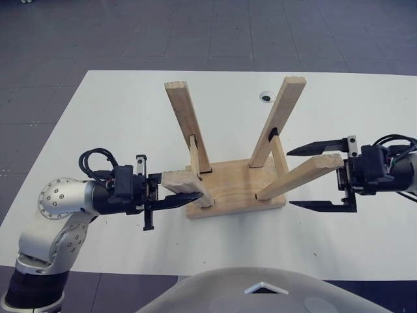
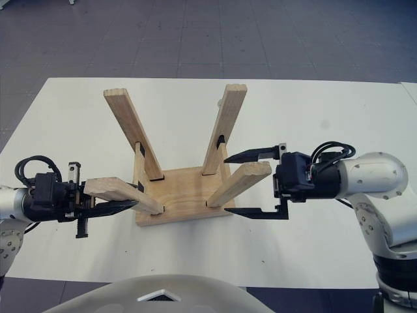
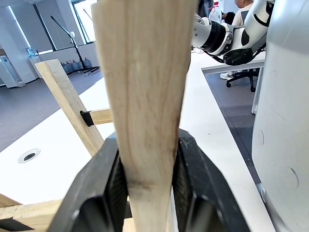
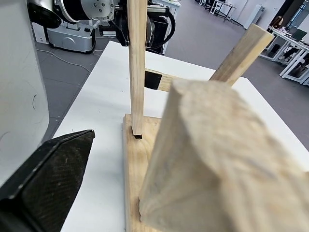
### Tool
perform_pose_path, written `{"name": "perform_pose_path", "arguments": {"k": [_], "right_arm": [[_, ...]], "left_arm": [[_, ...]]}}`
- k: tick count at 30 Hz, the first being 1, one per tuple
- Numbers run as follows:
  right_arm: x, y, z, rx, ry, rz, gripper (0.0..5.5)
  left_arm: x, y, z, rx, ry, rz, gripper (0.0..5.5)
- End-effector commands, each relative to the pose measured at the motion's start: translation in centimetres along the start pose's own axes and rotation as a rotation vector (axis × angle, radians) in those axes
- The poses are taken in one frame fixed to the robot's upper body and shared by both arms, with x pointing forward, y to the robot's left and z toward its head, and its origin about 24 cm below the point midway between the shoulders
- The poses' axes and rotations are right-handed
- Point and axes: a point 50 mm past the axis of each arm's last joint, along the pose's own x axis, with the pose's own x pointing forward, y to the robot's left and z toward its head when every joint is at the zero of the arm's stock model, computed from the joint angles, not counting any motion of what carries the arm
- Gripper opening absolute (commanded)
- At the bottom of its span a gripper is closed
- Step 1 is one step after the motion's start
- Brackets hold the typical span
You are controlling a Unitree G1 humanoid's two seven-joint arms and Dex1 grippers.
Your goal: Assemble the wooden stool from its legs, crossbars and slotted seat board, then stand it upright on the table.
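Found the stool [image 2: 189, 199] inverted near the middle of the white counter [image 1: 117, 117], seat board [image 1: 238, 192] lying flat.

Noted far-left leg [image 1: 186, 124] and far-right leg [image 1: 281, 120] seated in the board and leaning outward toward the far edge. Noted near-left leg [image 2: 124, 191] and near-right leg [image 1: 296, 177] slanting low toward the robot's side, lower ends set in the board.

Saw one crossbar [image 1: 193, 156] linking the two left legs and a second crossbar [image 1: 280, 153] linking the two right legs, each entering a dark slot in the far leg.

Found left gripper [image 1: 182, 189] at the free end of the near-left leg, jaws clamped on it. Confirmed in the left wrist view: pads [image 3: 116, 181] pressed against opposite faces of the wood.

Found right gripper [image 1: 289, 178] at the near-right leg, jaws wide apart and straddling the leg's free end, one finger [image 4: 48, 179] to each side.

Recorded a round grommet [image 1: 266, 96] in the counter just beyond the far-right leg.
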Motion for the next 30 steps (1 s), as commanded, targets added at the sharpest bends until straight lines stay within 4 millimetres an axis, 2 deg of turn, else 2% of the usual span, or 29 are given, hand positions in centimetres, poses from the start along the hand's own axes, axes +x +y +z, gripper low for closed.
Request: {"name": "perform_pose_path", "arguments": {"k": [1, 8, 17, 23, 27, 30], "right_arm": [[0.6, 0.5, 0.0, 0.043, -0.03, 0.014, 3.7], [1.1, 0.1, -0.5, 0.087, -0.061, 0.005, 2.38], [1.6, 0.1, -1.0, 0.13, -0.07, -0.012, 1.09], [1.6, 0.7, -1.0, 0.07, -0.038, -0.036, 1.08], [1.5, 0.4, -1.4, 0.014, 0.001, -0.216, 1.08], [1.4, 0.2, -2.3, 0.056, 0.083, -0.277, 1.08]], "left_arm": [[0.0, 0.7, 0.2, 0.023, 0.005, 0.032, 1.08], [0.2, 0.7, 0.3, 0.034, 0.011, 0.027, 1.08], [0.4, 0.5, -0.1, 0.069, 0.037, 0.063, 1.08], [0.4, 1.0, 0.0, 0.112, 0.057, 0.142, 1.08], [0.4, 1.3, 0.2, 0.101, 0.057, 0.183, 1.08], [0.4, 1.4, -0.5, 0.016, 0.089, 0.166, 1.08]]}}
